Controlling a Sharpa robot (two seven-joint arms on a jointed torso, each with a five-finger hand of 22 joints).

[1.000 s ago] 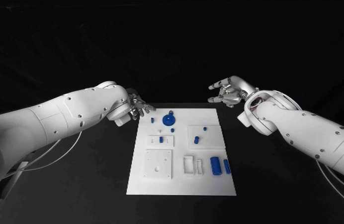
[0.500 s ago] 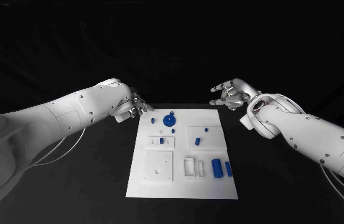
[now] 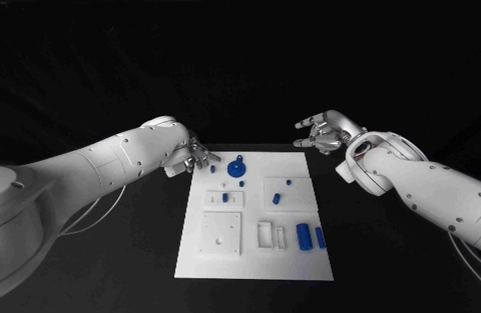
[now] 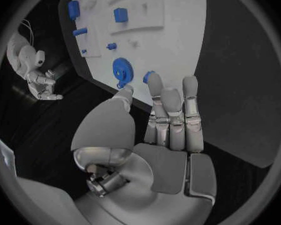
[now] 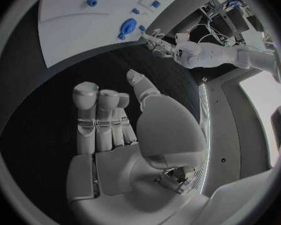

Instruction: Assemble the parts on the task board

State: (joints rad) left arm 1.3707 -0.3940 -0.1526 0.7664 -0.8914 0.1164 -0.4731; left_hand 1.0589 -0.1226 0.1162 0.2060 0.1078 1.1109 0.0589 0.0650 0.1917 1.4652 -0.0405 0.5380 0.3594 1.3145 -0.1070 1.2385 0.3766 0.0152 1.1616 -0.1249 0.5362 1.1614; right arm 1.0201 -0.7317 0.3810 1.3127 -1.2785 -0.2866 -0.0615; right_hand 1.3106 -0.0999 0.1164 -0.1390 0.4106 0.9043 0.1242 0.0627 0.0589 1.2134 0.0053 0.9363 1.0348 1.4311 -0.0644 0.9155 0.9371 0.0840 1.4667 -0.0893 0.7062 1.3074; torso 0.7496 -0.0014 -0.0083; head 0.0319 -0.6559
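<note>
We see the white task board [image 3: 254,215] lying mid-table, carrying small blue parts [image 3: 302,234] and a blue gear [image 3: 236,167] near its far edge. Our left robot hand [image 3: 192,154] hovers at the board's far-left corner, fingers apart, holding nothing. Our left wrist view shows its fingertips [image 4: 155,83] just beside a small blue peg [image 4: 147,76]. Our right robot hand [image 3: 321,135] hangs open beyond the far-right corner, over the black table [image 3: 120,257].

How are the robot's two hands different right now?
The left robot hand reaches over the task board's far left corner, its fingertips close to a small blue part. The right robot hand hangs beyond the far right corner, over black table. Both are silver, open and holding nothing.
</note>
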